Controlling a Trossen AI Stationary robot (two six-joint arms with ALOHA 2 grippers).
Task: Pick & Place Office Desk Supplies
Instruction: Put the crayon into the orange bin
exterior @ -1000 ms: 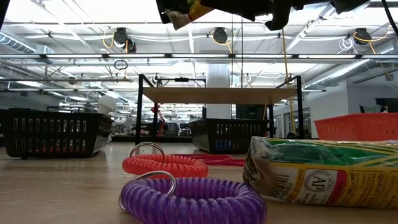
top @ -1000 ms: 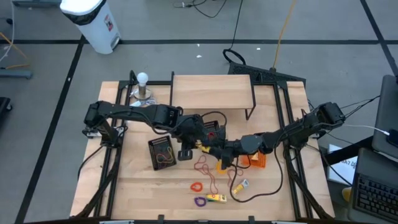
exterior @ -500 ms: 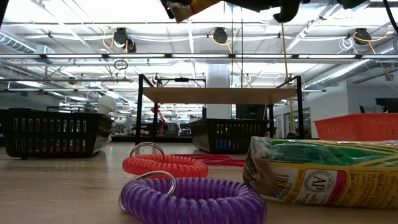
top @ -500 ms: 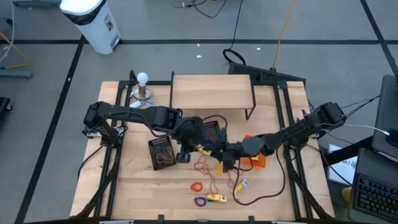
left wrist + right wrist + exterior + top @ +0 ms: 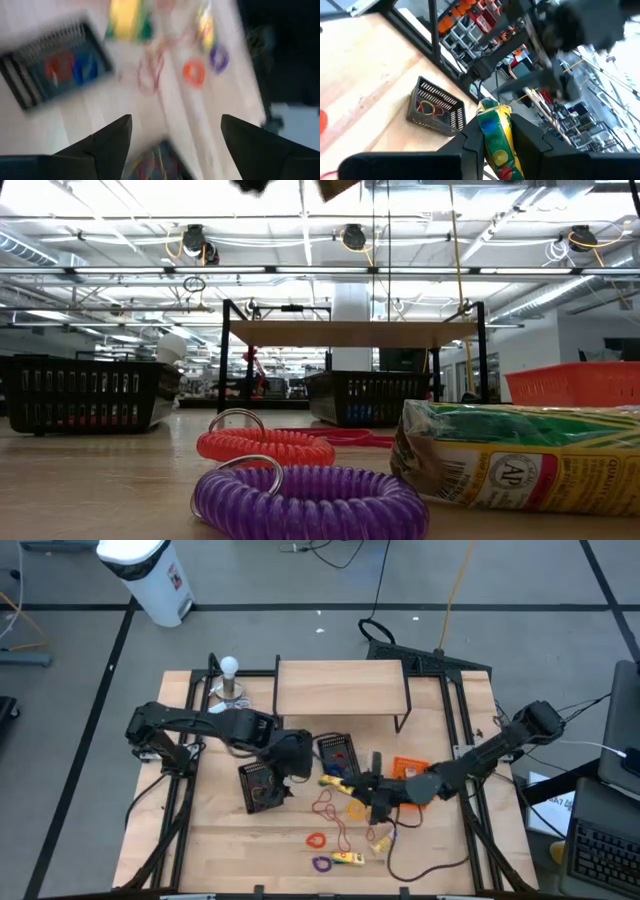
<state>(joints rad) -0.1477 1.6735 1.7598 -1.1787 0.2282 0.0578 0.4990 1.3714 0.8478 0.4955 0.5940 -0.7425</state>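
My right gripper (image 5: 357,790) (image 5: 495,145) hangs above the table's middle, shut on a yellow and green packet (image 5: 335,782) (image 5: 494,131). My left gripper (image 5: 291,770) (image 5: 172,125) stands open over a black basket (image 5: 262,785) (image 5: 436,107) that holds elastic loops, and has nothing between its fingers. On the table lie thin red loops (image 5: 326,805), an orange coil band (image 5: 317,839) (image 5: 265,446), a purple coil band (image 5: 322,863) (image 5: 310,502) and a second yellow packet (image 5: 348,859) (image 5: 520,455). My right gripper pinches the packet between its two fingers, near one end (image 5: 496,150). The fingers come level from the table's right side and lie along the packet. Its other end (image 5: 489,107) sticks out past the fingertips. The packet is lifted clear of the table.
A second black basket (image 5: 338,752) (image 5: 57,70) with red and blue items and an orange basket (image 5: 405,768) stand behind the grippers. A wooden shelf (image 5: 340,688) and a white ball-topped stand (image 5: 230,685) are at the far side. A black cable (image 5: 420,855) loops at the near right.
Both grippers were at the packet. My left gripper has let go of it and drawn back toward the table's left, over the black basket. My right gripper keeps the packet and has carried it a little up and toward the right.
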